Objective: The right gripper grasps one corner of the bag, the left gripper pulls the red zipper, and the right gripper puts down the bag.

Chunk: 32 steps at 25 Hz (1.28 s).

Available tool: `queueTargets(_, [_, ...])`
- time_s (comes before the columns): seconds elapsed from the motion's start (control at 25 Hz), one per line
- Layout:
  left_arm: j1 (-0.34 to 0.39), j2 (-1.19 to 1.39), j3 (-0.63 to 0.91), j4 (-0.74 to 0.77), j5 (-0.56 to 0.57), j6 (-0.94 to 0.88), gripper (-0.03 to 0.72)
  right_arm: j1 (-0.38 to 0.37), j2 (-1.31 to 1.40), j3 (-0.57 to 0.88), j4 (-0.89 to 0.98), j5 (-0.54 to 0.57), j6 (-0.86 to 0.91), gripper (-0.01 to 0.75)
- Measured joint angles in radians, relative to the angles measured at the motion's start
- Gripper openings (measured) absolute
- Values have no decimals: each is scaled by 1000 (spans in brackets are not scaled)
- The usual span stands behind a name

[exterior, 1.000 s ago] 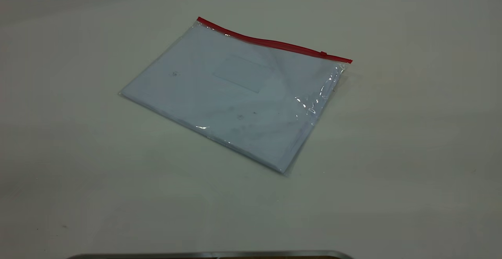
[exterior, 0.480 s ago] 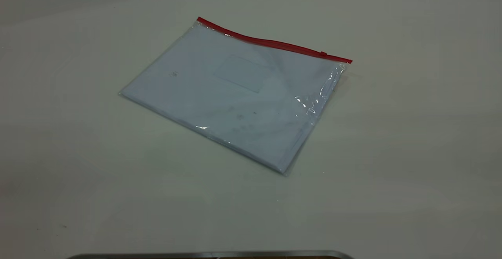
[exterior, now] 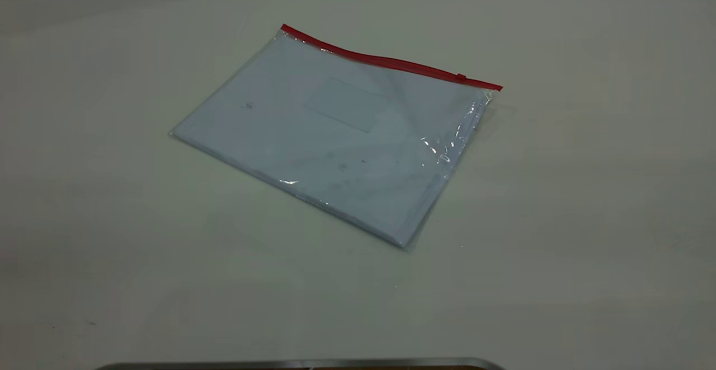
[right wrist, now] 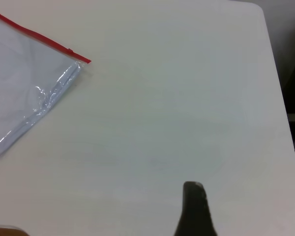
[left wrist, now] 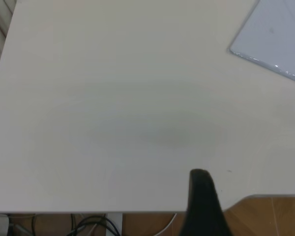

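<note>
The bag (exterior: 335, 135) lies flat on the white table (exterior: 587, 219), a little behind the table's middle in the exterior view and turned at an angle to the table's edges. Its long axis runs from the far left down toward the near right, parallel to the red zipper (exterior: 386, 61) that lines its far long edge. That strip slopes from a high left end to a lower right end, where the corner (exterior: 495, 87) points toward the right side of the table; the small slider tab (exterior: 461, 76) sits just short of that corner. Inside the clear pouch lie white sheets (exterior: 291, 129), filling most of it, and a faint rectangular label window (exterior: 347, 104) shows on top. The left gripper (left wrist: 202, 204) hangs over bare table near its edge, well apart from the bag; whether it is released or clenched I cannot tell. The right gripper (right wrist: 194, 209) likewise hangs over bare table, well apart from the corner, its grip not visible.
</note>
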State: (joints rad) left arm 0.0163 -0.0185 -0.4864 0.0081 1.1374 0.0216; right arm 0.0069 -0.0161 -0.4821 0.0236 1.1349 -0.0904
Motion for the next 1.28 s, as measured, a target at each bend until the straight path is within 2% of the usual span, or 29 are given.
queueTargets(0.76, [0,4,-4,10,-7,-1,581,0,0,0,7,-1,1,591])
queueTargets(1.0, [0,213,-124,30,-126,-32,581,0,81,-40,7,-35,52,591])
queueTargets(1.28, [0,713,-275,17,-388,-32,581,0,435,-98,122,-242,46,591])
